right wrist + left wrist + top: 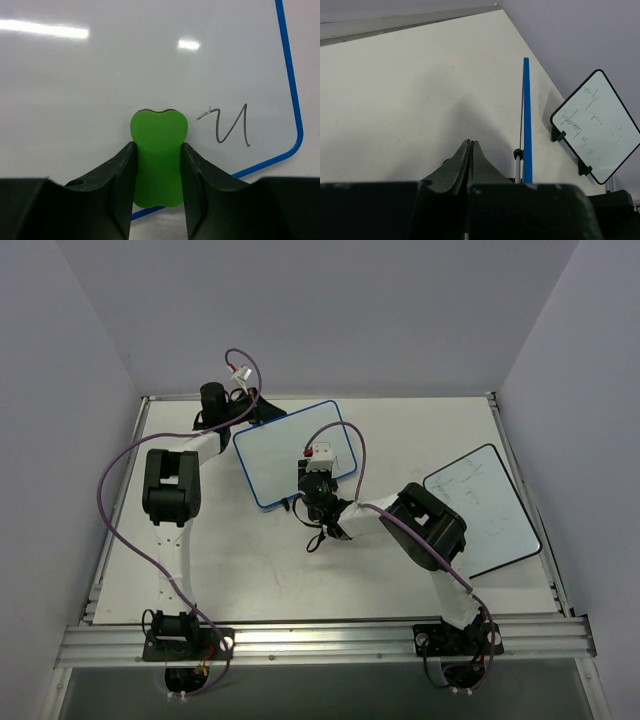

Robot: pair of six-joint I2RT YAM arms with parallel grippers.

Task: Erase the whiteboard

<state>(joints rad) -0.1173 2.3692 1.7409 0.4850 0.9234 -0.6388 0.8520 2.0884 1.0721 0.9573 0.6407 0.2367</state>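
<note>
Whiteboard [285, 460]: rear-centre of table [300, 575]. Long axis runs eight to two o'clock, and the face looks toward five o'clock.
Right gripper [157, 150]: clamped on green eraser [159, 130], which meets the board face.
Left gripper [470, 146]: fingers together, empty, beside the board's edge.
Advice: hold eraser flat and sweep to three o'clock, in wrist view, over the leftover stroke [230, 127].

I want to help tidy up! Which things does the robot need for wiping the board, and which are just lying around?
For the job:
- blue-framed whiteboard
- green eraser, pinched in the right gripper
- black pen mark on that board

Just lying around:
- black-framed whiteboard with writing, off to the right
</note>
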